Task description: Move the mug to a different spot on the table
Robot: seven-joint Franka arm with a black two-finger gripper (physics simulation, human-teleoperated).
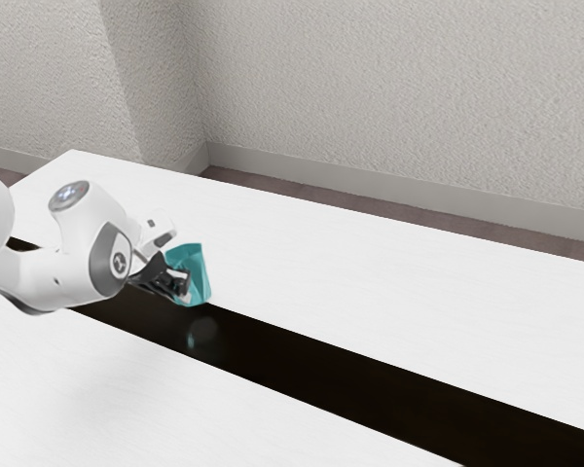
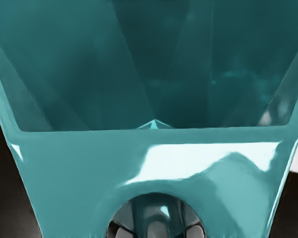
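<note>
White table [image 1: 389, 263] crossed by a black strip [image 1: 370, 381] lies under the white Franka arm [image 1: 73, 268], which holds the teal mug [image 1: 197, 263] tilted above the strip's far edge, the black gripper [image 1: 178, 284] having its jaws clamped on the mug's handle.

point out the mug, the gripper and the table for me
mug [image 1: 199, 268], exterior view, teal side wall
gripper [image 1: 178, 285], exterior view, midway between its fingertips
table [image 1: 389, 263], exterior view, bare white top
</note>
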